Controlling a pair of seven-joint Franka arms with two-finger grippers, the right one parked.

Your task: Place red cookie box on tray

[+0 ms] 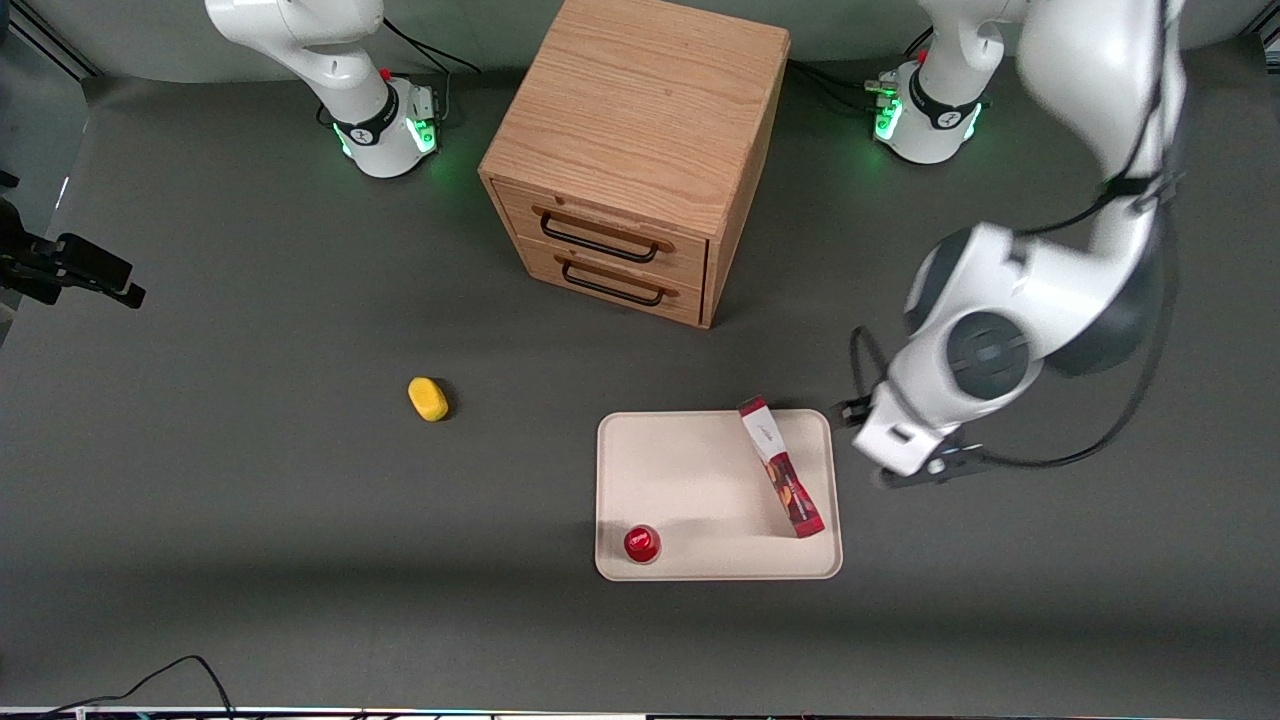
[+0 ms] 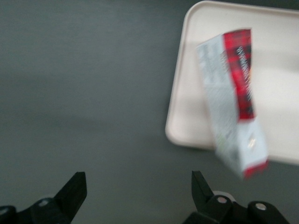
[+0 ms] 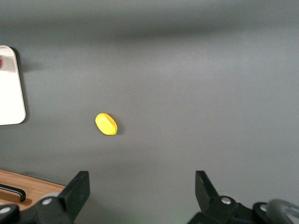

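Gripper [image 1: 905,470] is seen open and empty beside the tray [image 1: 680,470]; it should be lifted clear without the resting red cookie box [image 1: 781,468] being nudged.

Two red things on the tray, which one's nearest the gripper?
The red cookie box, the slim long one along the tray's edge beside the open gripper. The small round red cap sits nearer the front camera.

wooden drawer cabinet [image 1: 640,150], yellow sponge [image 1: 428,398] — red cap [image 1: 641,543]
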